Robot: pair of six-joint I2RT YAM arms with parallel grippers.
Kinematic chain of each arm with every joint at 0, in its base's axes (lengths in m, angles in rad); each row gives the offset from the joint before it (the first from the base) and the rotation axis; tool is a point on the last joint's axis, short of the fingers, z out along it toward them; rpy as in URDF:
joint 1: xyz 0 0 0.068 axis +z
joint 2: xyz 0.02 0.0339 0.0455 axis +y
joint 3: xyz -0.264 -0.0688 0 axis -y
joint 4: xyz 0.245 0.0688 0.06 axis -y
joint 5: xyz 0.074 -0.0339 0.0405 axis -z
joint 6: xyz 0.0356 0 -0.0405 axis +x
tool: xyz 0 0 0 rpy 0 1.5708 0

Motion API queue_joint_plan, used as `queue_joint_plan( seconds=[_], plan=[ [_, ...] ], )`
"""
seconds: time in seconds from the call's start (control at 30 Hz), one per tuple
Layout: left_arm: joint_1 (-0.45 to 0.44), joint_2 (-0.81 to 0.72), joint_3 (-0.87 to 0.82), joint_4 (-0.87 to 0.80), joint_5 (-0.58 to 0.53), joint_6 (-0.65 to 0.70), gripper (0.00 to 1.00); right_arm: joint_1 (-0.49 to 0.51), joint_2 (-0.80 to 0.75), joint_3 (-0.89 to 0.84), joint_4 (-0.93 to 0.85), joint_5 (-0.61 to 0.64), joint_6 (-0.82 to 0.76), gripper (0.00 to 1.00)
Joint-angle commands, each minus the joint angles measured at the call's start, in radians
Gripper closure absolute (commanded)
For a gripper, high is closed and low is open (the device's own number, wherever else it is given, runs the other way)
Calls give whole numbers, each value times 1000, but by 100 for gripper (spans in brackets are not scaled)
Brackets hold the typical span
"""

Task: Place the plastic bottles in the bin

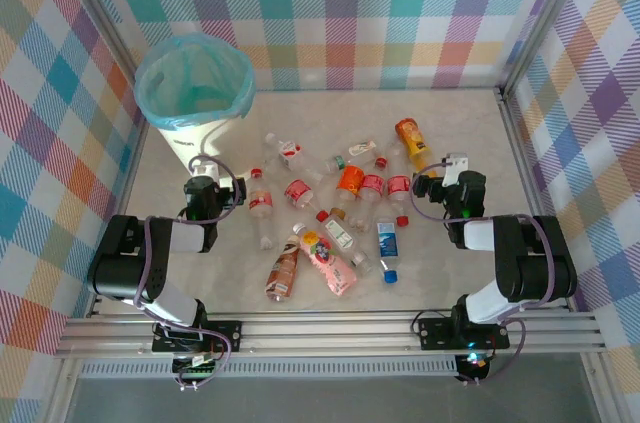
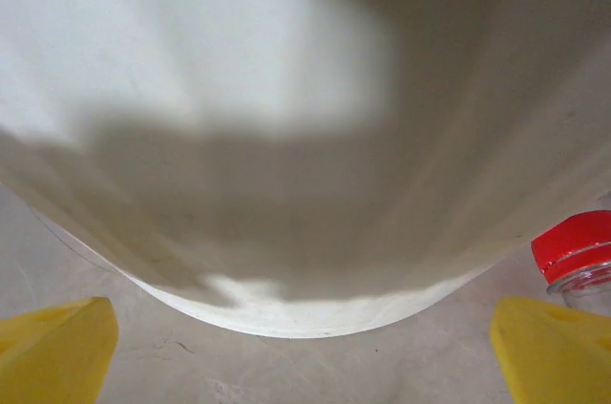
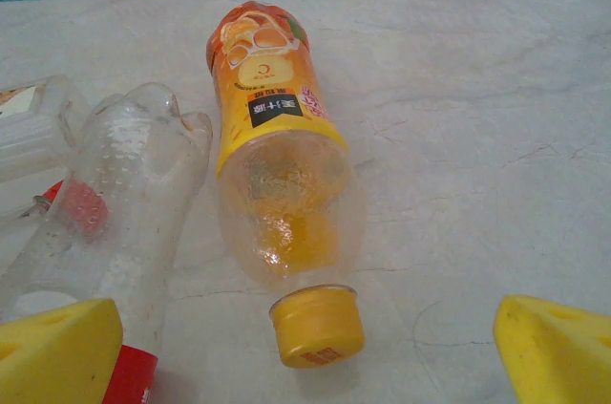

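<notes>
While nothing is gripped yet, the job sits at its opening step: the small plastic drink bottles [image 1: 350,181] lie scattered mid-desk on the pale marbled desk [image 1: 470,123]. None can be seen inside the white round bin w/ pale teal bag liner [image 1: 190,83] at the far-left corner.

The right end effector [image 3: 305,375] has its yellow fingers spread wide, empty, and faces the orange-juice bottle w/ yellow cap [image 3: 286,184], cap end nearest. Probable next move: advance and drop so the fingers straddle the body above the cap, close, then carry it across to the bin. A crumpled clear bottle [image 3: 124,194] lies just beside it on the left, so approx. centring matters to avoid nudging it.

The left end effector [image 2: 305,366] is also wide apart and empty, nose-on to the bin's white wall, w/ a red-capped bottle [image 2: 578,246] at its right.

Writing: the juice label carries a black patch w/ white Chinese chars and a circled "C". The dark print on the bin wall is too small to read.
</notes>
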Motion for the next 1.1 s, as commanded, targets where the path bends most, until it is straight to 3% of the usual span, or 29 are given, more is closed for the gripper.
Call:
queue_joint_plan(
  seconds=[0.0, 0.9, 0.97, 1.07],
  plan=[
    [3, 2, 19, 22, -1, -5, 0, -1, 8, 12, 7, -2, 11, 0],
    [4, -2, 14, 30, 6, -3, 3, -3, 4, 9, 11, 11, 15, 0],
    [4, -21, 18, 7, 47, 17, 8, -2, -33, 20, -33, 46, 32, 0],
    [-8, -116, 27, -92, 38, 18, 6, -3, -164, 66, -227, 52, 29, 0]
  ],
)
